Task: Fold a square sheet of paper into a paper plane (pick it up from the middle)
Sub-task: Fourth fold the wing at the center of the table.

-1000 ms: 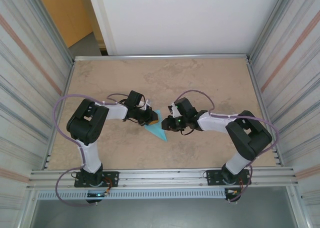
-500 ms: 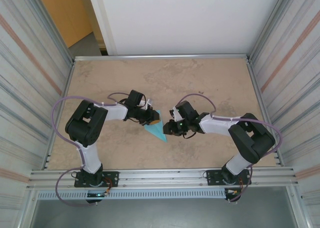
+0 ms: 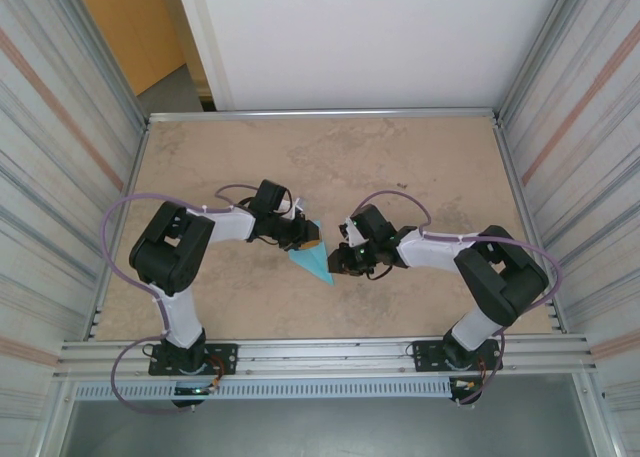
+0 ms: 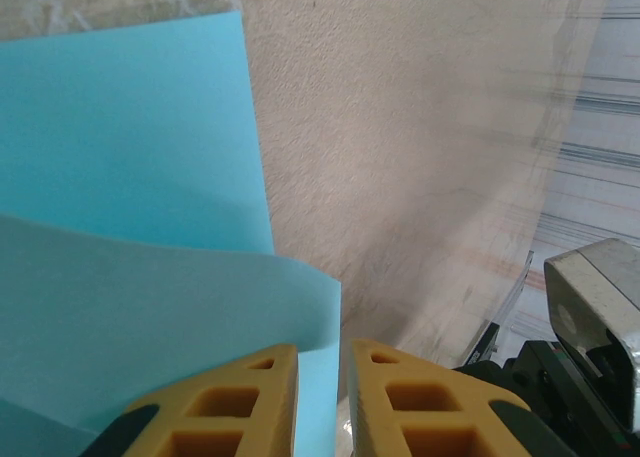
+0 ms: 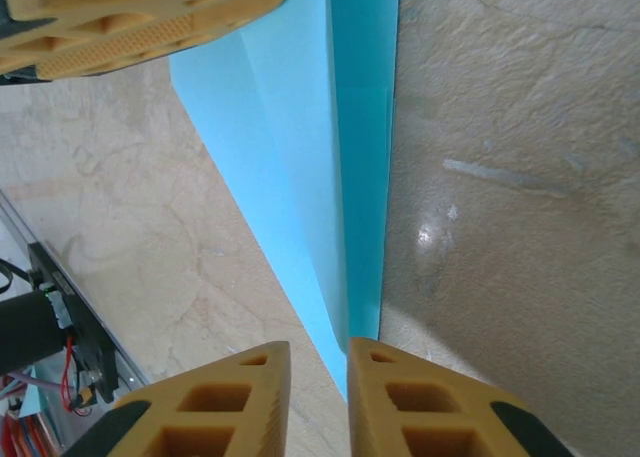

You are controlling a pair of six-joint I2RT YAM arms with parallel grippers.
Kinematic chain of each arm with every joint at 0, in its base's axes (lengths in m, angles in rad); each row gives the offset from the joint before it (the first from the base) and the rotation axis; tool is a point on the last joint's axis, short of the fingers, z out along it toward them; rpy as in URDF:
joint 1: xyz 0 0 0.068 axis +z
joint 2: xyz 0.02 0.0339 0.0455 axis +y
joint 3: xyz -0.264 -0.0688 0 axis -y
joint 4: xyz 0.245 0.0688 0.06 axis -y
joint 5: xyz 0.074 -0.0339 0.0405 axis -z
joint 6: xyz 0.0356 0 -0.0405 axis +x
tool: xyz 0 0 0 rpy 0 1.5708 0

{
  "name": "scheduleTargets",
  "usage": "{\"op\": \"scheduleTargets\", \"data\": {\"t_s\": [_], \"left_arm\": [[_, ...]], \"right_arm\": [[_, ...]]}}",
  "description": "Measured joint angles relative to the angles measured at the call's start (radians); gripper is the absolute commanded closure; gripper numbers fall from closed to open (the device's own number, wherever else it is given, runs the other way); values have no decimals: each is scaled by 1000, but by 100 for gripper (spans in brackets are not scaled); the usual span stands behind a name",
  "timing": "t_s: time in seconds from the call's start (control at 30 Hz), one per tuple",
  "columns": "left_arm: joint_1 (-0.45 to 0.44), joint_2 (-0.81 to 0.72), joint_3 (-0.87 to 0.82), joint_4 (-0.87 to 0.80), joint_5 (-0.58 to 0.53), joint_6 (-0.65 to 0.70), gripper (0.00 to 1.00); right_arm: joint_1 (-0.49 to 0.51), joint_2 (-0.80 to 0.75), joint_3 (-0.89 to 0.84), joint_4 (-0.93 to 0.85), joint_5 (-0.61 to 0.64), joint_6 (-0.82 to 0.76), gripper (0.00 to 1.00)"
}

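Two YAM arms, bolted to the aluminium rail (image 3: pixel 320 349) at the near edge of a mottled beige table (image 3: pixel 420 167), lean inward over a piece of light-blue paper (image 3: pixel 312 259). It lies just ahead of them, near the table's middle. The sheet is not a flat square but a narrow triangle, its sharp tip aimed toward the rail and slightly right.

Nearest that tip sits the right gripper (image 3: pixel 333 266). In its wrist view its yellow fingers (image 5: pixel 200 407) stand close together with a slim slit between them, and the paper's point runs into that slit. Whether the claw pinches the tip or only hovers over it cannot be told. The same view shows a long centre crease and overlapping layers along the paper.

Just beyond, at the paper's broad end, is the left gripper (image 3: pixel 309 239), its jaws likewise nearly together. The edge of a raised flap leads into the gap, but a firm grip cannot be confirmed.

Farther off, the table runs to a white panel (image 3: pixel 380 37).

By the look of it, the nose folds and the centre fold are made and the work is well past halfway. What seems left is turning down the wings and sharpening the creases.
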Motion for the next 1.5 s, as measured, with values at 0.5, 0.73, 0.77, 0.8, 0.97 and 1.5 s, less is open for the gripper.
{"op": "scheduleTargets", "data": {"t_s": [0.5, 0.73, 0.77, 0.8, 0.97, 1.5], "left_arm": [[0, 0, -2, 1, 0, 0, 80], [0, 2, -4, 1, 0, 0, 80], [0, 4, -4, 1, 0, 0, 80], [0, 5, -4, 1, 0, 0, 80], [0, 5, -4, 1, 0, 0, 80], [0, 5, -5, 1, 0, 0, 81]], "right_arm": [[18, 55, 2, 7, -14, 0, 84], [19, 72, 9, 8, -16, 0, 83], [19, 72, 10, 8, -17, 0, 82], [19, 71, 11, 7, -18, 0, 82], [19, 69, 11, 7, -22, -1, 83], [19, 90, 28, 7, -63, -4, 89]]}}
